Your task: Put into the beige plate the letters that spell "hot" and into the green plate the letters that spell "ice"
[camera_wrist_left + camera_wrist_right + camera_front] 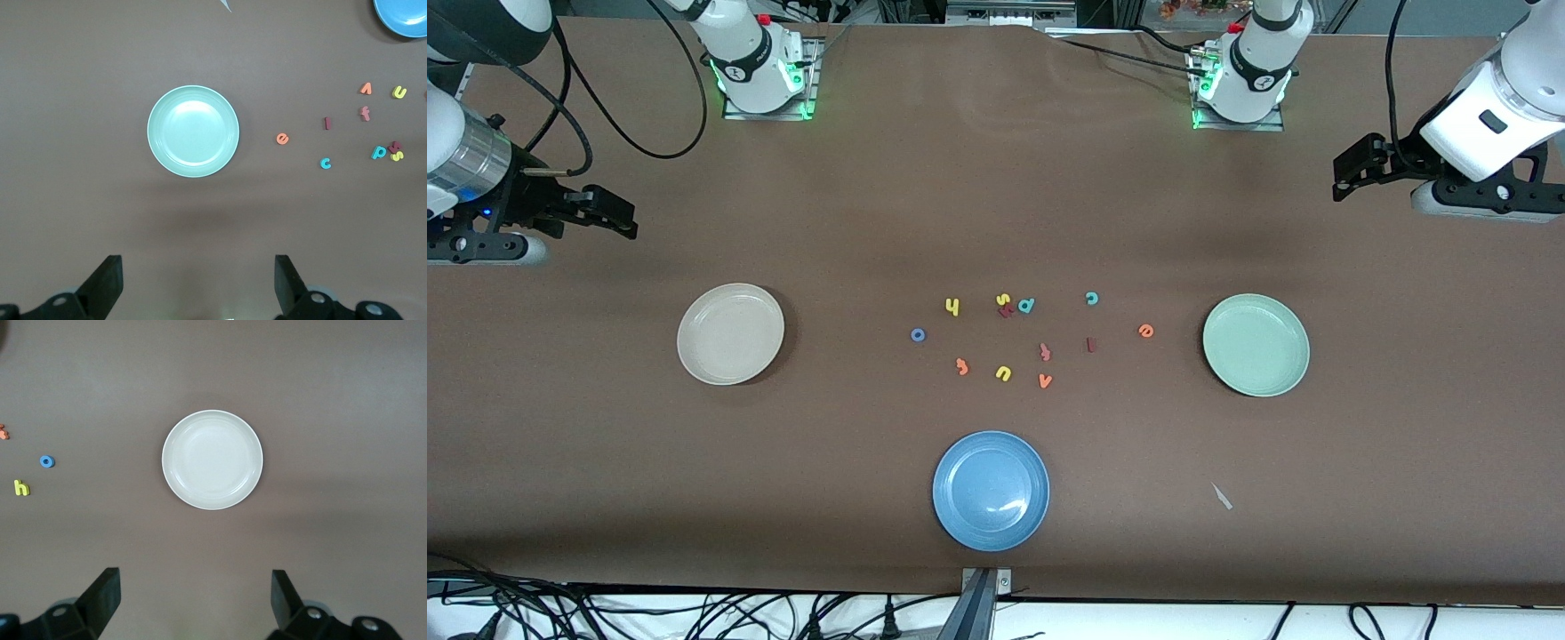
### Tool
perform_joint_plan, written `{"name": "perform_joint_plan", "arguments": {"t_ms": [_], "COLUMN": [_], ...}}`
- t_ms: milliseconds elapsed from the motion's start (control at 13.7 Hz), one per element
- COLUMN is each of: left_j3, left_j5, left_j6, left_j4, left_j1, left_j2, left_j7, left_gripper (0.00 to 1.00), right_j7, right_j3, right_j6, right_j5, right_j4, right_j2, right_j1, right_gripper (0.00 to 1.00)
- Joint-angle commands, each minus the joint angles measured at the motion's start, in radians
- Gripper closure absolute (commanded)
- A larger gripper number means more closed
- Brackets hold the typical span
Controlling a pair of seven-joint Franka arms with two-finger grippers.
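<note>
A brown-covered table [996, 178] fills the room under even light; black cables [694, 613] tangle along its near edge.

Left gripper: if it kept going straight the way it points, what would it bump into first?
Probably just bare table. The left gripper, jaws open, looks down at brown tabletop; the green plate lies a little ahead of that line, though depth is hard to judge.
</note>
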Motion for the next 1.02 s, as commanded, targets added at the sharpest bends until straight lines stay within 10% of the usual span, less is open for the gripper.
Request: {"name": "perform_joint_plan", "arguments": {"t_ms": [0,951], "left_j3": [-0.005,-0.005], "left_j5": [0.017,0.017], "left_j6": [-0.021,-0.021], "left_j4": [0.028,0.028], "left_j1": [0.004,0.004], "left_j2": [0.01,0.01], "left_j7": [0.01,0.01], "left_gripper": [0.0,0.0], "right_j7": [0.001,0.001], "right_j3": [0.001,0.004], "right_j6": [-0.025,-0.023], "right_j5": [0.012,0.012], "right_j4": [0.025,0.027], "right_j2": [0.008,0.008], "right_j1": [-0.003,0.009], "right_gripper": [0.0,0.0]}}
